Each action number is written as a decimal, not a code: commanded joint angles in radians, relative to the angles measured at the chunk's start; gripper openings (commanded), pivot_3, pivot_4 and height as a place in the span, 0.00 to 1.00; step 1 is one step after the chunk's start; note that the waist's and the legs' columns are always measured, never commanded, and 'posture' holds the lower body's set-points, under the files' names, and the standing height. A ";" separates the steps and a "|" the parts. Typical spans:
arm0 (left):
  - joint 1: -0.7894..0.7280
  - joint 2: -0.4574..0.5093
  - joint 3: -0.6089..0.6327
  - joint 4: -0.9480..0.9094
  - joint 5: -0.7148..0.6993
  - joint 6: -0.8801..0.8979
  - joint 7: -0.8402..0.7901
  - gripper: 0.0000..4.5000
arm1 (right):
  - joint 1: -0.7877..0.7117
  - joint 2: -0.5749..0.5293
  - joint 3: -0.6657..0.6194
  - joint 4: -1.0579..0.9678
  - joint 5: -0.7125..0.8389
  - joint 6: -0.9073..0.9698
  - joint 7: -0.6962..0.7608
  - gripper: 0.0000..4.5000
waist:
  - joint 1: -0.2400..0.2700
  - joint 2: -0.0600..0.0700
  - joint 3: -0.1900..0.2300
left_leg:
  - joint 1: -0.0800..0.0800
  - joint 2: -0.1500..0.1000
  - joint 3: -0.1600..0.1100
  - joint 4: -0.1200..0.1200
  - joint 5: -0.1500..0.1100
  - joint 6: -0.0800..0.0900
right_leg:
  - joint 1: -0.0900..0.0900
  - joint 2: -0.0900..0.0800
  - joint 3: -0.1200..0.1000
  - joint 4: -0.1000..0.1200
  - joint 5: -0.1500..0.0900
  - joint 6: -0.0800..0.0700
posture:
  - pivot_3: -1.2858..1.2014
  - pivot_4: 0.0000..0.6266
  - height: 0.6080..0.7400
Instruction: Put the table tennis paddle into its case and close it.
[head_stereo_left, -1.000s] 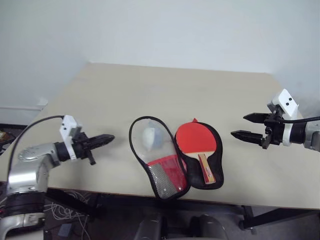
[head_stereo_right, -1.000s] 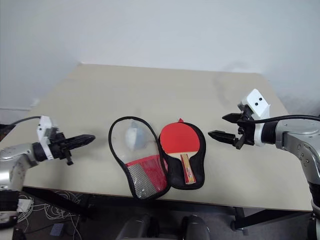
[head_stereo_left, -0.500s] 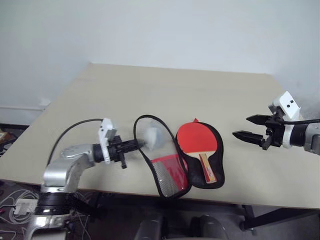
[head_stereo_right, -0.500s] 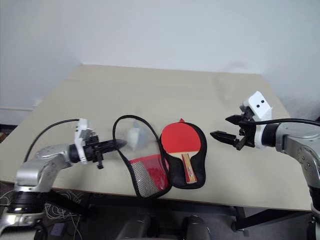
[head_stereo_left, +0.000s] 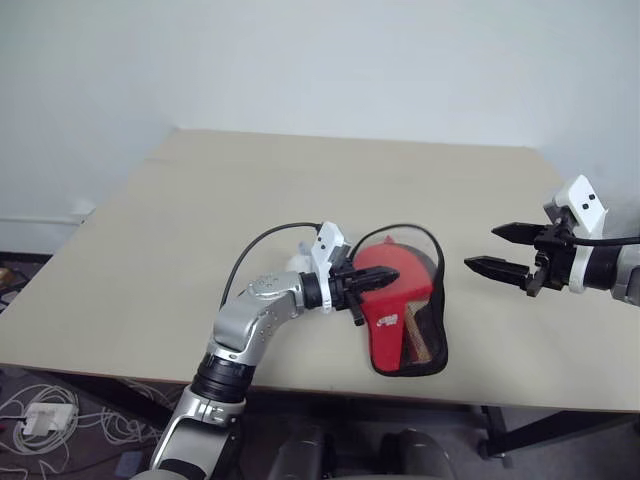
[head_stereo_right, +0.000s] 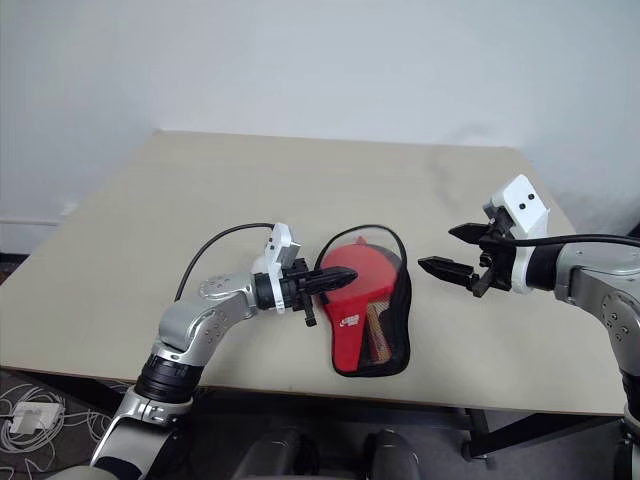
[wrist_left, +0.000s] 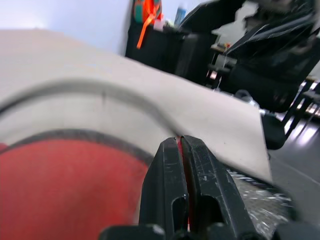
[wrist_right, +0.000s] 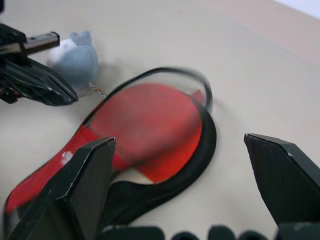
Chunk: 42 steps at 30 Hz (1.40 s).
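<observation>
Wad (wrist_right: 75, 60) beside case (head_stereo_left: 405, 335); left pincer (head_stereo_left: 383, 279) clenched on flap; right pincer (head_stereo_left: 492, 249) released.

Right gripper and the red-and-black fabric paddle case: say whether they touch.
Apart. The left eye view shows bare table between the open right gripper and the case.

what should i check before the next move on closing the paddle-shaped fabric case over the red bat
1. Round red table tennis paddle lies inside the paddle-shaped black and red fabric case: ok.
2. Red flap folded fully flat over it: not ok, its hoop edge is raised.
3. Left gripper shut, at the flap: ok.
4. Right gripper open, apart from the case: ok.
5. Small pale blue-white wad outside the case: ok.
6. Zip puller location: cannot tell.
</observation>
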<state>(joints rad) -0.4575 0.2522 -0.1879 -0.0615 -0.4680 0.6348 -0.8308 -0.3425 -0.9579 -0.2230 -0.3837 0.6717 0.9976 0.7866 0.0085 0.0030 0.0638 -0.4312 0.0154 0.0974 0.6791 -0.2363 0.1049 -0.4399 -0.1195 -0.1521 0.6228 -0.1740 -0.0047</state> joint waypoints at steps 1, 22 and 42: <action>0.017 0.034 0.031 -0.041 -0.011 0.002 -0.001 0.00 | -0.002 -0.006 -0.034 -0.021 0.001 -0.021 -0.007 1.00 | 0.001 0.000 0.000 | 0.000 0.000 0.000 0.000 0.000 0.000 | 0.000 0.000 0.000 0.000 0.000 0.000 | 0.52 0.00 0.81; 0.188 0.117 0.004 -0.144 -0.186 0.293 -0.034 0.81 | 0.041 0.057 -0.019 -0.129 0.072 0.045 -0.080 1.00 | 0.006 0.001 0.000 | 0.000 0.000 0.000 -0.001 -0.001 0.001 | -0.002 -0.002 0.001 -0.001 0.000 0.000 | 0.52 0.00 0.81; 0.211 -0.001 0.281 -0.213 -0.486 0.847 0.287 0.81 | 0.065 0.155 -0.026 -0.209 0.151 0.110 -0.210 1.00 | 0.006 0.000 0.000 | 0.000 0.000 -0.001 0.000 -0.001 0.001 | -0.001 -0.002 0.000 -0.001 0.000 0.000 | 0.52 0.00 0.81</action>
<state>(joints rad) -0.2404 0.2561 0.0727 -0.2382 -0.9205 1.4595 -0.5510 -0.2703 -0.8081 -0.2224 -0.5620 0.8017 1.1094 0.5896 0.0146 0.0035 0.0640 -0.4312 0.0150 0.0966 0.6791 -0.2374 0.1062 -0.4414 -0.1213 -0.1517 0.6216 -0.1738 -0.0042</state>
